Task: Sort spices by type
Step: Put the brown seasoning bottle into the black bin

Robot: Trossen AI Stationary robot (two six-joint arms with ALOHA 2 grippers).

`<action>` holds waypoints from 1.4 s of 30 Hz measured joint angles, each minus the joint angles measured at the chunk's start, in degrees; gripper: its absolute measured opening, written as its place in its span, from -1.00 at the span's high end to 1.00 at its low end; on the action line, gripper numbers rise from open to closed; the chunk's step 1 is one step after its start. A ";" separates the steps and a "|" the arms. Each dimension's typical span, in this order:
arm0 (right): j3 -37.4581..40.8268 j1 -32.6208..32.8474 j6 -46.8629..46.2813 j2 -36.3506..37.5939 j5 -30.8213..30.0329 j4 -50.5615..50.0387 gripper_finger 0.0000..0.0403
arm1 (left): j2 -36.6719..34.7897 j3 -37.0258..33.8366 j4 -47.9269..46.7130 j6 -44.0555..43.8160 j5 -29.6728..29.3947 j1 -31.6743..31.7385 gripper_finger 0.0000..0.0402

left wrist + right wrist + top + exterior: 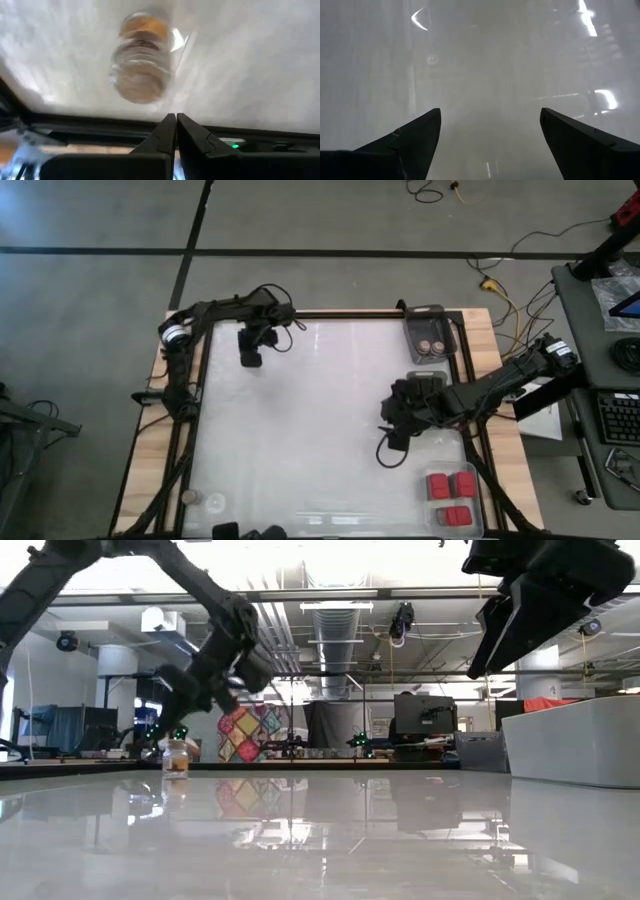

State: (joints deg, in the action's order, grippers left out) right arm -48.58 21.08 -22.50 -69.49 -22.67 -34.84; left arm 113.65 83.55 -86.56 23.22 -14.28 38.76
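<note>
Counter (300,430): white, mostly bare.
Right gripper (392,432): jaws apart, empty, over the middle right.
Left gripper (250,358): pressed together, moving over the upper left.
Red blocks (450,498): trayed, near right corner.
Loose jar (190,498): near left corner; likely next pick, needing a long reach.

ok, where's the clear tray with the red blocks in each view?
High view: clear tray holding the red blocks, at the table's lower right corner.
Low view: its pale wall fills the right edge.
Left wrist view: not in it.
Right wrist view: not in it.
Shared landmark: the open right gripper, above the tray in the low view; its fingers frame the right wrist view.
</note>
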 joint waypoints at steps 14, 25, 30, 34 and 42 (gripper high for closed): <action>0.00 -2.01 1.66 0.00 0.07 1.35 -0.65 | -2.72 -2.40 7.83 3.44 -9.39 6.41 1.00; 0.00 -1.97 0.79 0.00 0.59 1.13 -0.58 | -1.67 -4.95 11.99 3.04 -2.70 7.05 1.00; 0.00 -1.99 1.07 0.00 0.57 1.15 -0.55 | -1.67 -5.33 12.89 1.74 1.22 5.35 1.00; 0.00 -1.99 1.46 0.00 0.57 1.19 -0.57 | -1.67 -5.33 13.60 1.08 4.26 2.12 1.00; 0.00 -1.99 2.88 0.00 0.08 1.32 -0.64 | -1.38 -5.30 20.57 0.68 16.48 -8.65 1.00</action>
State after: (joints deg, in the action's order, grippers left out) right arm -48.58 19.09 -19.62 -69.49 -22.59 -33.52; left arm 112.27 78.24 -65.99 23.90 2.20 30.11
